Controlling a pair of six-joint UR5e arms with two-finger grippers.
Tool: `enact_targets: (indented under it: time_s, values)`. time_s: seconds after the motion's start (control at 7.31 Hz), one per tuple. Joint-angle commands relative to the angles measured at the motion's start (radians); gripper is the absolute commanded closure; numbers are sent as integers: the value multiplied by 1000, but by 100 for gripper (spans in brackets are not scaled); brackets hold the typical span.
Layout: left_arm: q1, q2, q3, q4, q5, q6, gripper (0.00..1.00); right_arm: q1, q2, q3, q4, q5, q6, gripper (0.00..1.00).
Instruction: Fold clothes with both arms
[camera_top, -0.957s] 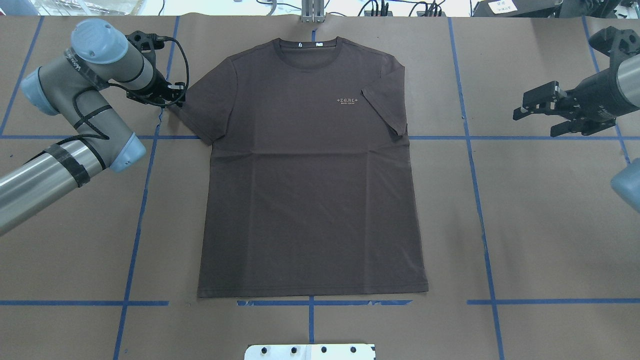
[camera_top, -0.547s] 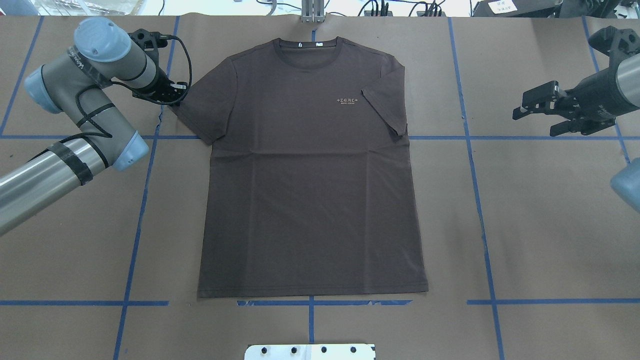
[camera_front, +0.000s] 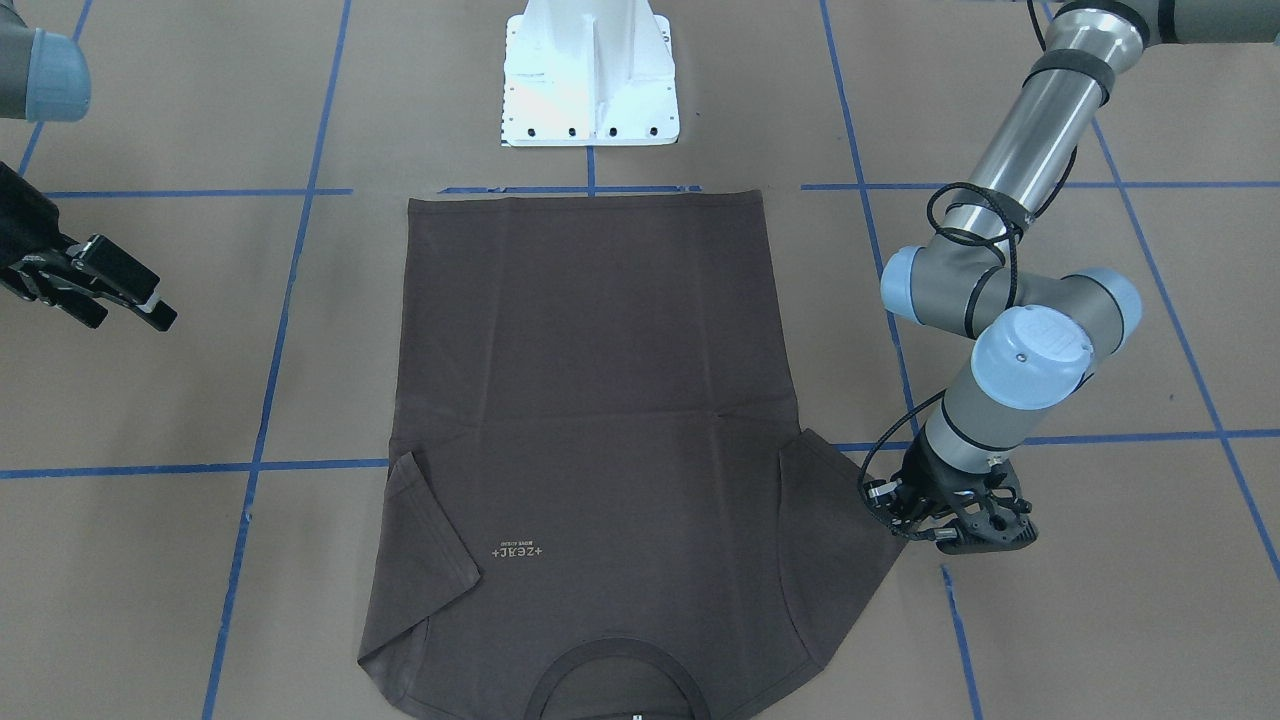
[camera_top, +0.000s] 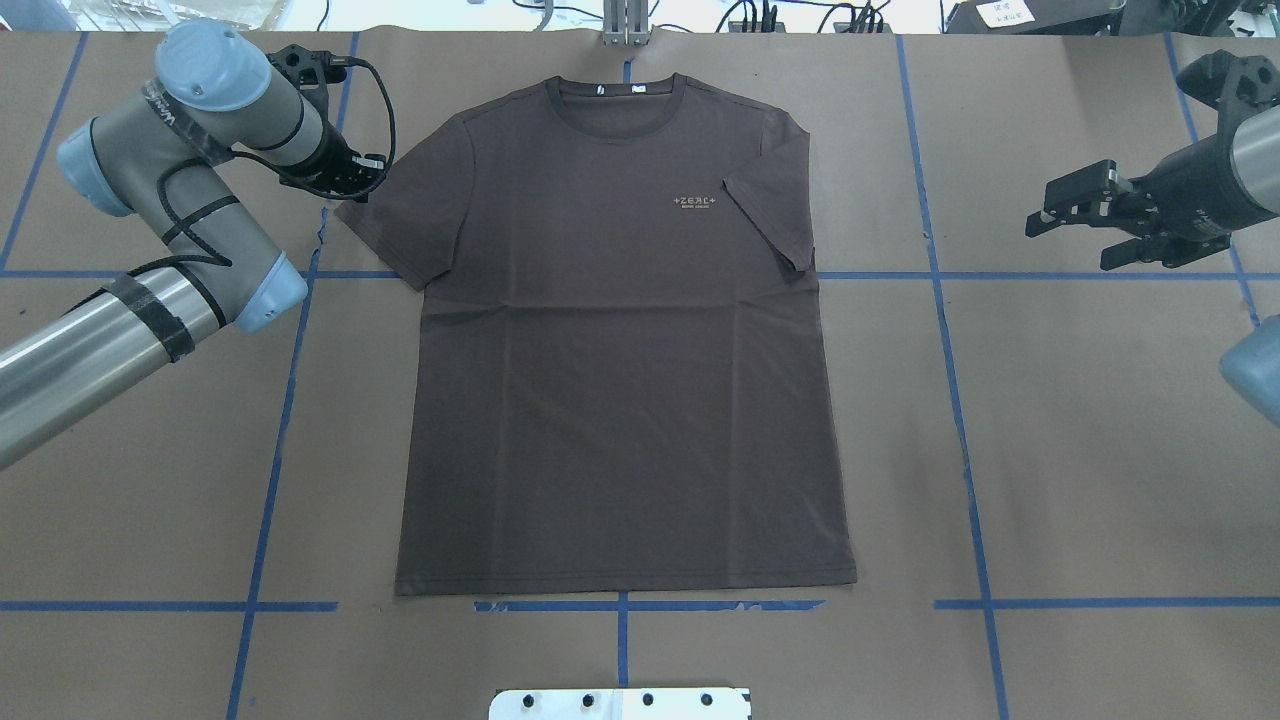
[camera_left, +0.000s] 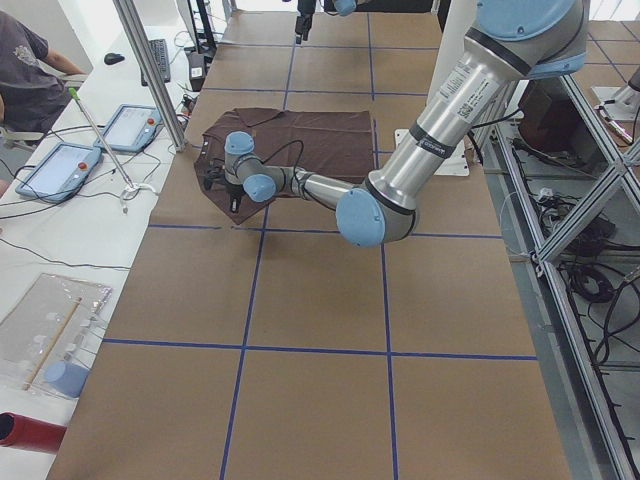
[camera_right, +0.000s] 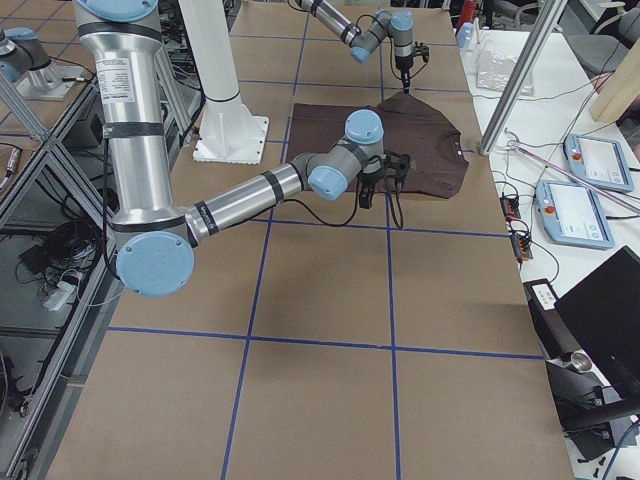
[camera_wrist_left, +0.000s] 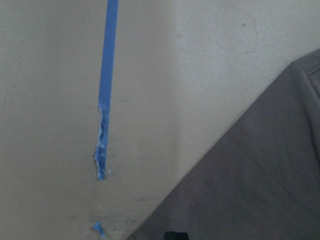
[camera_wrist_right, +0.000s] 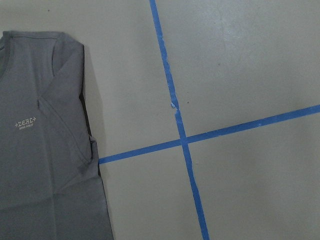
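While the T-shirt lay flat on the table, left gripper sat at its sleeve edge, jaws shut; right gripper hovered well off to the side, fingers apart.

Bare table lies between the T-shirt and right end effector; the white pedestal stands near its hem.
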Motion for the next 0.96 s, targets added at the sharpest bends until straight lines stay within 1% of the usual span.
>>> enact_targets:
  time_s: [0.0, 0.14, 0.82]
  values:
    - [-3, 8, 1, 9, 3, -5, 62, 0, 6, -2, -2, -4, 0, 0]
    - [-4, 8, 2, 11, 3, -11, 55, -3, 9, -7, -2, -8, 0, 0]
    - [-5, 23, 7, 9, -1, -48, 56, -3, 10, -5, -2, -24, 2, 0]
